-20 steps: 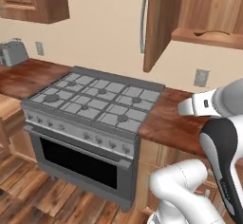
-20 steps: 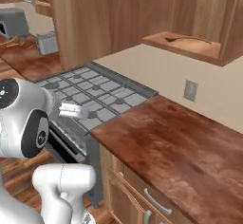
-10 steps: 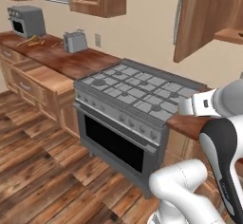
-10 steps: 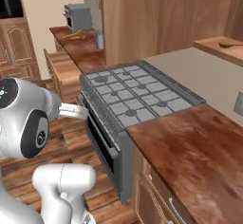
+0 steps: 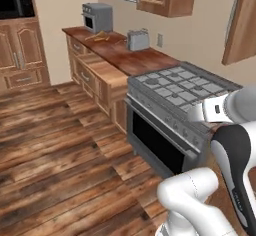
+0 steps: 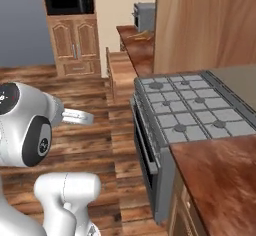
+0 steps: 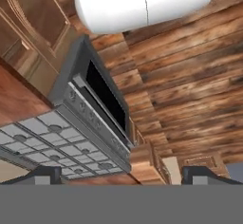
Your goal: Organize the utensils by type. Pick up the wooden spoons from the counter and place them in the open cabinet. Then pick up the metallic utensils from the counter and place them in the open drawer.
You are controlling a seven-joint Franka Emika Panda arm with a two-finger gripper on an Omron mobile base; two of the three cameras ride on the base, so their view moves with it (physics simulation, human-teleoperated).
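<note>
A slim orange-gold fork [image 5: 98, 36] lies on the dark reddish counter [image 5: 131, 57] far away, between the toaster oven and the toaster; it also shows in the right base view as the fork [image 6: 142, 36]. The open drawer [image 5: 106, 68] juts out from under that counter, drawer [image 6: 116, 64]. The cabinet's open door [image 6: 200, 25] hangs close on the right, door [image 5: 244, 26]; its inside and the wooden spoons are out of view. My gripper [image 7: 124, 175] stands open with nothing between its fingertips [image 7: 45, 173], over the stove's front edge and far from the fork.
A grey stove [image 5: 177, 87] with a dark oven door stands between me and the far counter. A toaster oven [image 5: 97, 16] and a toaster [image 5: 137, 40] sit on that counter. A tall unit with a microwave [image 6: 68, 0] closes the far end. Wooden floor [image 5: 55, 145] lies to the left.
The whole picture has swung: the base has turned away from the stove and wall cabinet toward the far counter and drawer. The gripper stays open.
</note>
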